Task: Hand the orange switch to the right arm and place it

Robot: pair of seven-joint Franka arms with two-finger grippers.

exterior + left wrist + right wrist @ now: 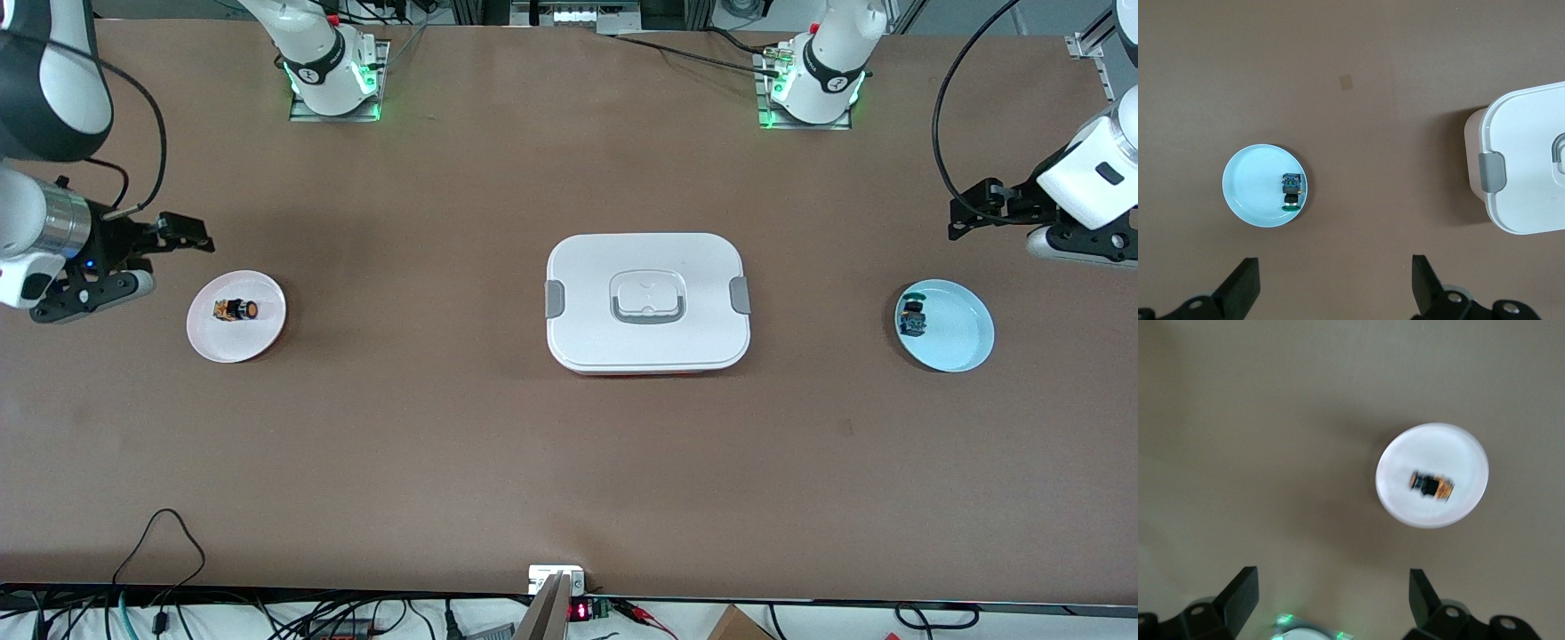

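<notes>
Two white arms are reaching over a wide brown table [444,444] that is filling nearly the whole front view; only a strip of cables and small electronics is showing along the edge nearest the front camera, and the arm bases with green lights are standing along the farthest edge. Both arms are being cut off by the frame edges, so much of each is out of sight. A white lidded container [647,302] with grey side clasps is sitting at the table's middle. Toward the right arm's end a white plate [209,342] is carrying the orange switch [236,309], which is lying on its side; the right wrist view is blurring it, so its details are hard to make out. Toward the left arm's end a pale blue plate [956,338] is holding a small blue-and-green switch [912,318] near its rim. The right gripper [173,253] is hanging over bare table just beside the white plate, jaws spread wide and holding nothing. The left gripper [969,218] is hovering over bare table near the blue plate, jaws likewise wide and empty. No writing is legible anywhere.
</notes>
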